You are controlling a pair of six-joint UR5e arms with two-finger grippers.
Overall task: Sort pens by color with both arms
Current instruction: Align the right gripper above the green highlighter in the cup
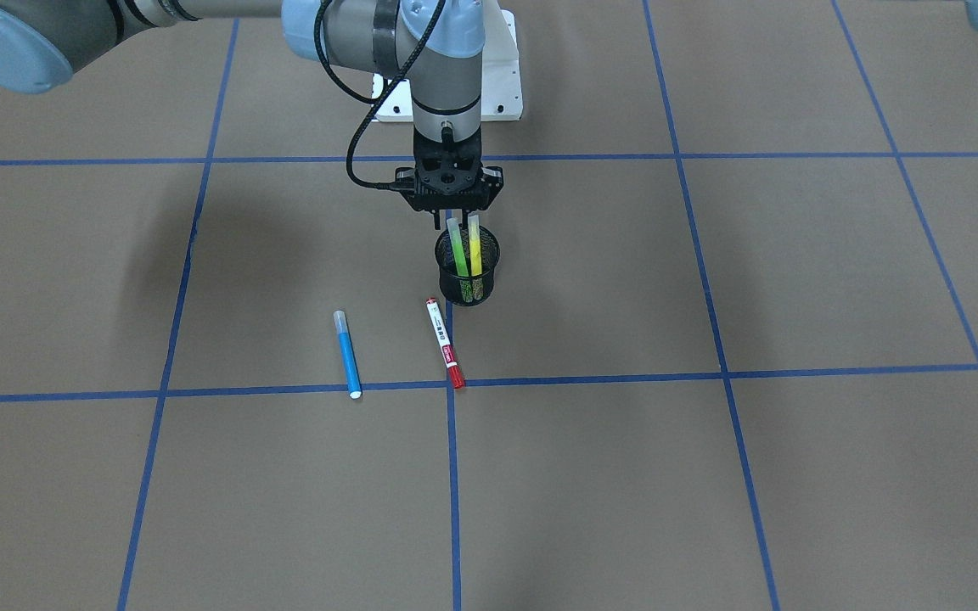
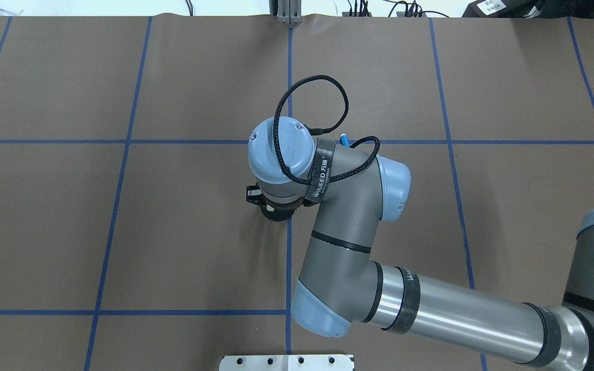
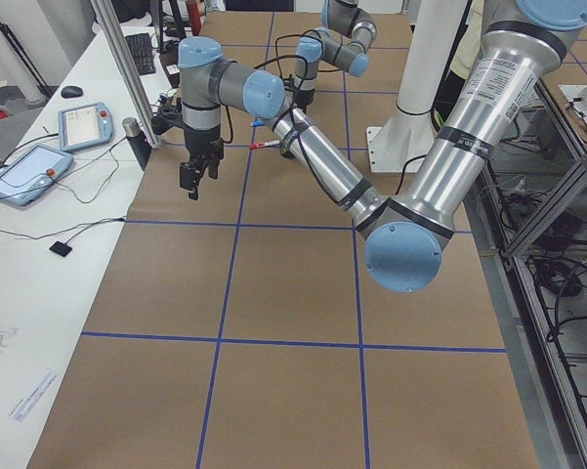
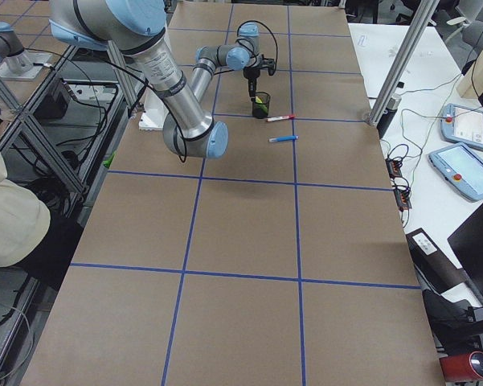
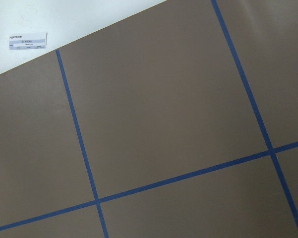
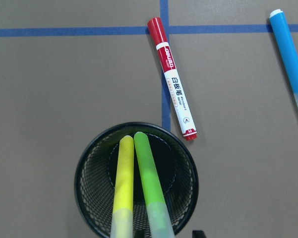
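A black mesh cup (image 1: 468, 293) near the table's middle holds a green pen (image 1: 458, 253) and a yellow pen (image 1: 474, 250), both upright with pale caps up. My right gripper (image 1: 457, 222) hangs just above those caps, its fingers apart on either side of the green one, gripping neither. In the right wrist view the yellow pen (image 6: 124, 178) and green pen (image 6: 148, 173) lean side by side in the cup (image 6: 89, 198). Flat on the table lie the white pen with red ends (image 1: 445, 342) and the blue pen (image 1: 347, 354). My left gripper (image 3: 197, 181) hovers far off near the table's end; it is wide open.
Blue tape lines (image 1: 455, 475) divide the brown table into squares. The white pedestal base (image 1: 497, 85) stands behind the cup. The right arm's wrist (image 2: 348, 242) covers most of the cup and pens from overhead. A white side table (image 3: 39, 195) with tablets borders the front edge.
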